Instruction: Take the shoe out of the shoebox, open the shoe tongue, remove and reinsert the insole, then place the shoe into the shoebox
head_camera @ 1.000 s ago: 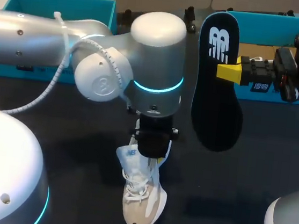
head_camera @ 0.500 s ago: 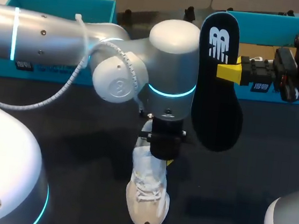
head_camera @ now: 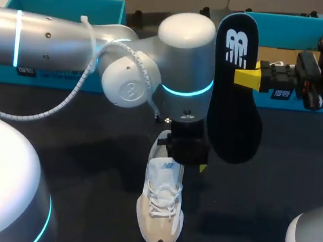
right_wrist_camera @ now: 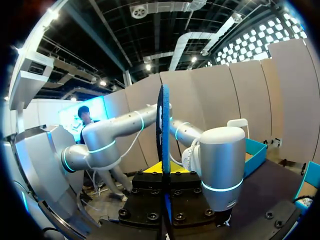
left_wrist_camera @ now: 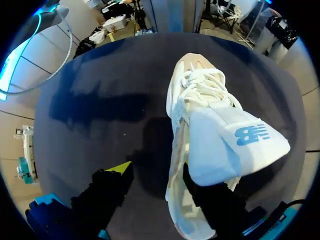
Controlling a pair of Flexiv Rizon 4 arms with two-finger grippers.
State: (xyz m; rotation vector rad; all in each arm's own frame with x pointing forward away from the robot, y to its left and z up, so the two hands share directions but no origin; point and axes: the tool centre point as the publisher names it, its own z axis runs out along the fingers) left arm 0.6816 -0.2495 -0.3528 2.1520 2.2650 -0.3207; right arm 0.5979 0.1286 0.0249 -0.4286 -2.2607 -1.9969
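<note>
The shoe (head_camera: pixel 159 217), a white and beige sneaker, is laid on its sole on the black table (head_camera: pixel 86 165) near the middle. Its long axis runs from the far side to the near side, with the toe pointed at the near edge and the heel under the left gripper (head_camera: pixel 188 154). The tongue (left_wrist_camera: pixel 240 145) is lifted up and back, and a blue logo mark is borne on it. In the left wrist view the left gripper's fingers are seen spread: one is set at the shoe's opening under the tongue, while the other is held beside the shoe, apart from it, so nothing is clamped. The insole (head_camera: pixel 238 89), black with a white logo mark at its far end, is held in the air right of the shoe, its long axis likewise far to near. It is pinched edge-on between the right gripper's (right_wrist_camera: pixel 163 170) yellow tips. A teal box (head_camera: pixel 63 6) is placed at the far left and a second teal box (head_camera: pixel 288 30) at the far right. A small label is carried on each front wall, its print too small to make out.
</note>
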